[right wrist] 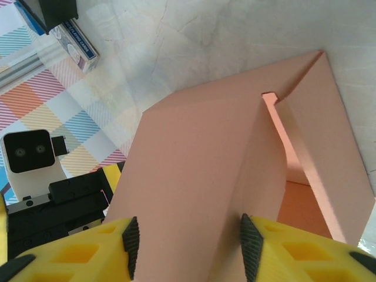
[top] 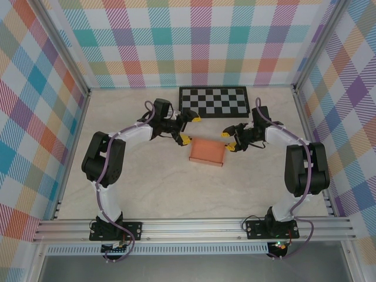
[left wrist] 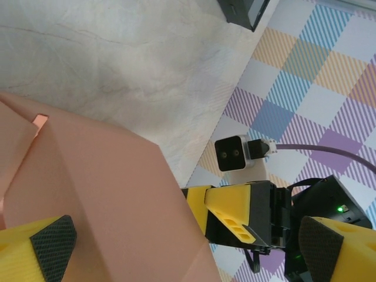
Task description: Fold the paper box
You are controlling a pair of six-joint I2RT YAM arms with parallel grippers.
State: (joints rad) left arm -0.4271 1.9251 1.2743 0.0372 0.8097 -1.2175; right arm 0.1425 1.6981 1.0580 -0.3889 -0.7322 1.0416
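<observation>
Metal rail: nearest of all, well this side of the paper box. Both arms' black feet are bolted to it.
Table: pale top that looks like stone. A wide bare strip lies between the rail and the box.
Arms: white with black joints. Each one rises from the rail, then bends in toward the box, one from each side.
Paper box: plain salmon-orange card, lying on the table about in the middle, between the two pincers. Its sides are partly up, so it looks like a shallow tray. The inside floor is a deeper orange.
Left gripper: at the box's far left corner. Its yellow fingers are wide apart. One dark pad hangs over the box's card, and the other finger is off past the box's edge.
Right gripper: at the box's right side. Its two pads stand partway apart, with a side wall of the box between them. I cannot tell if they press on the card or only sit by it.
Notch: a small cut at the top of the box's fold, where a flap leans in.
Card pack: small, blue and white, on the table past the box, well apart from it.
Checkerboard: black and white, flat on the table beyond the box, near but not touching.
Walls: bright plaid, farthest behind the box.
</observation>
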